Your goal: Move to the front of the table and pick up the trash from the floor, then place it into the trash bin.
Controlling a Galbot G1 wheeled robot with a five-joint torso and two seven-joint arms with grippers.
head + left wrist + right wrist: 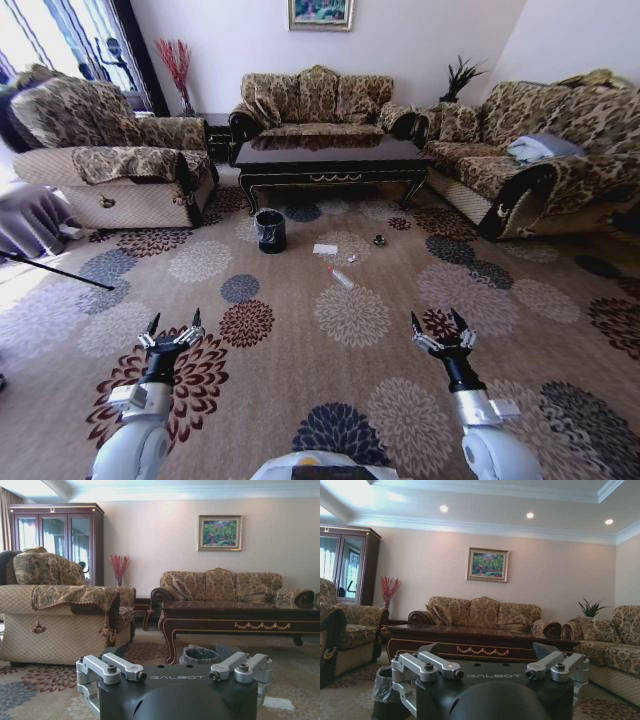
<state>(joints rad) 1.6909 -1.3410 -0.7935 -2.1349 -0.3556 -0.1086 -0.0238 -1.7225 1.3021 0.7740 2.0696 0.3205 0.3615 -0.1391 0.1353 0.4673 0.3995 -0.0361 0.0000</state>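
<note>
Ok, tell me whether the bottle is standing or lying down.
Lying down. The bottle rests flat on the floor, on its side, in front of the table.

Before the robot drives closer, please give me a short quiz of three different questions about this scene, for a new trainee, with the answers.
1. True or false: the trash bin stands on the floor in front of the table.
2. Multiple choice: which piece of trash lies nearest the robot? A) the white paper B) the bottle C) the dark wrapper
3. Fill in: the left gripper and the right gripper both hover over the carpet with fingers ____ and hold nothing.

Key: 1 true; 2 B; 3 open.
</note>
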